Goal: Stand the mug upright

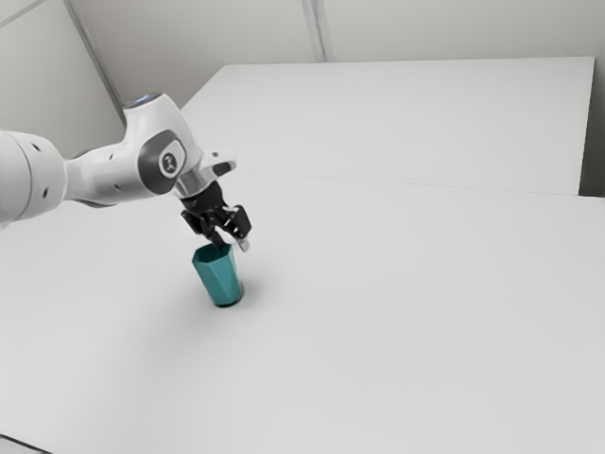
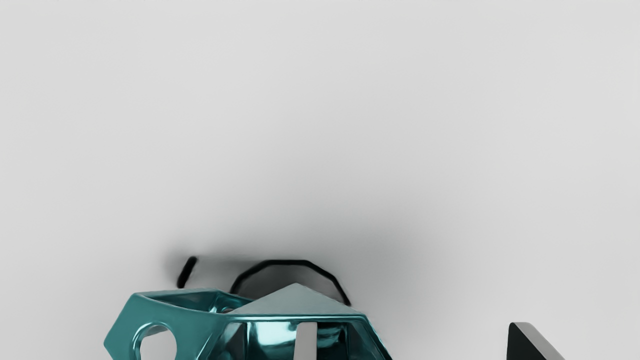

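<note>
The teal faceted mug (image 1: 217,275) has its opening up and its base down at the white table; its body leans a little toward the exterior view's left, and I cannot tell how much of that is real tilt. My gripper (image 1: 233,244) is right at the mug's rim. In the wrist view the mug (image 2: 200,317) shows its handle with a round hole. The gripper (image 2: 418,341) stands open there, one fingertip inside the mug's opening and the other outside, apart from the wall.
The white table (image 1: 406,312) stretches around the mug. A dark curved outline (image 2: 290,262) and a short dark mark (image 2: 187,272) lie on the surface beside the mug. At the exterior view's lower left runs a thin dark line (image 1: 24,444).
</note>
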